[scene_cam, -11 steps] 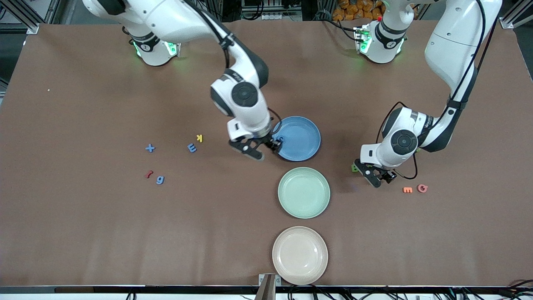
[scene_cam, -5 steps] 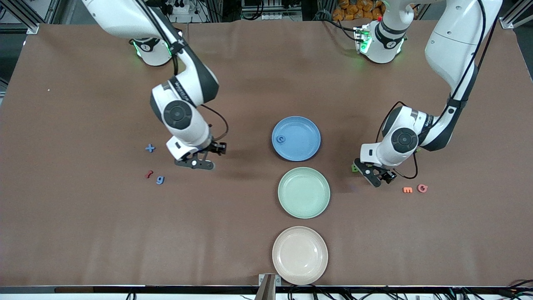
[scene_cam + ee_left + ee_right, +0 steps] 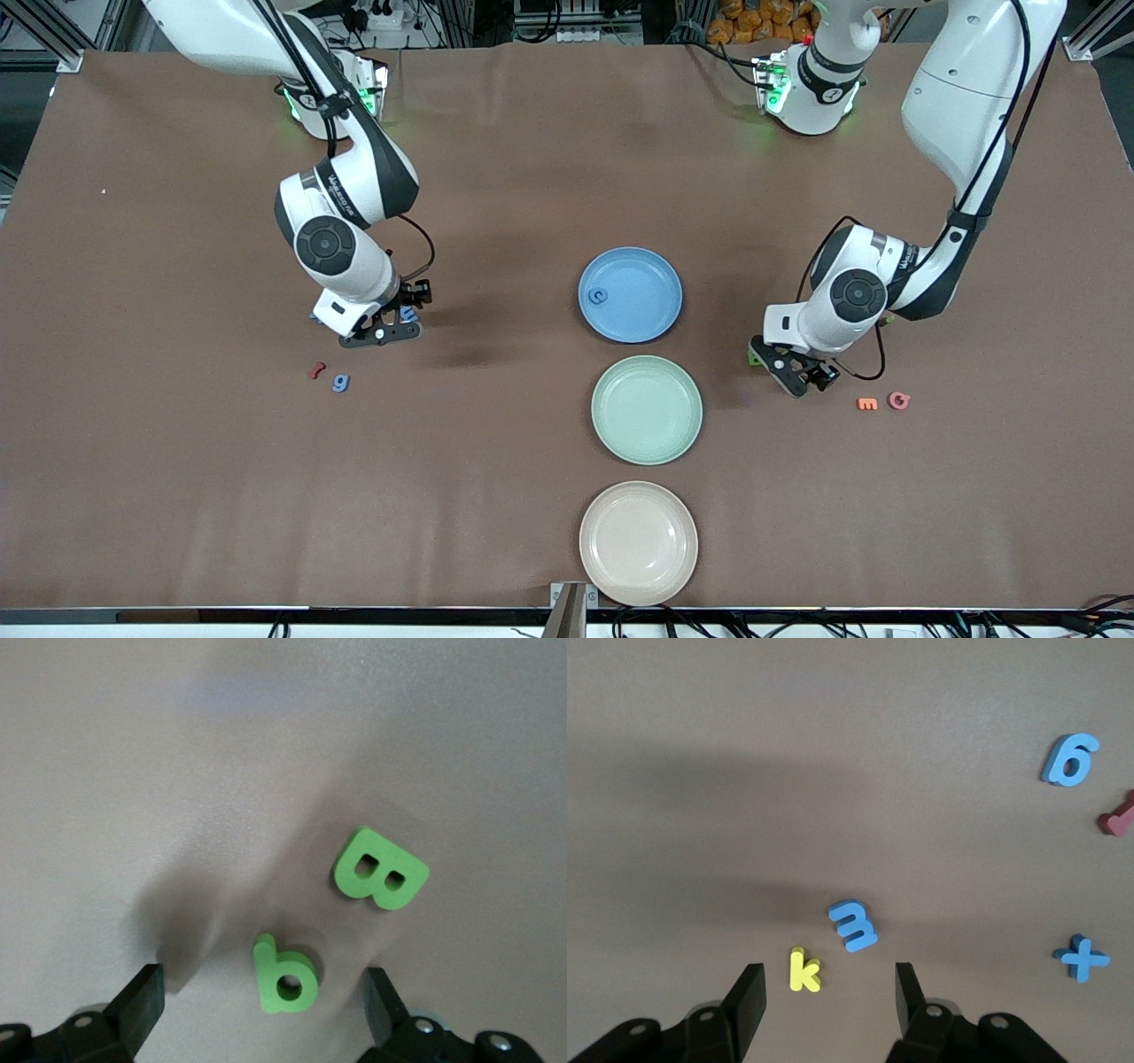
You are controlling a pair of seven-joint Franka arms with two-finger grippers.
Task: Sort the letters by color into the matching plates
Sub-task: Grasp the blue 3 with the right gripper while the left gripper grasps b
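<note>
We see a brown matte table covering (image 3: 177, 496) with a metal rail along the edge nearest the camera and cables and framing past the arms' bases. Three round shallow plates stand in a row: the pale beige-pink plate (image 3: 638, 542) nearest us, the pale mint green plate (image 3: 647, 409) next, and the blue plate (image 3: 630, 294) farthest, with one small blue letter (image 3: 600, 296) lying in it. Toward the left arm's end we count two small orange-red flat letters (image 3: 882, 402) side by side. The left gripper (image 3: 795, 371) hangs low with its fingers (image 3: 142, 1001) spread wide and holding nothing, over two green foam letters (image 3: 286, 974). Toward the right arm's end lie a small red letter (image 3: 316, 370) and a blue curled letter (image 3: 341, 383). The right gripper (image 3: 383, 326) hovers there, fingers (image 3: 749, 997) apart and empty, above a blue E-shaped letter (image 3: 853, 925), a yellow k (image 3: 803, 971) and a blue plus sign (image 3: 1082, 957).
</note>
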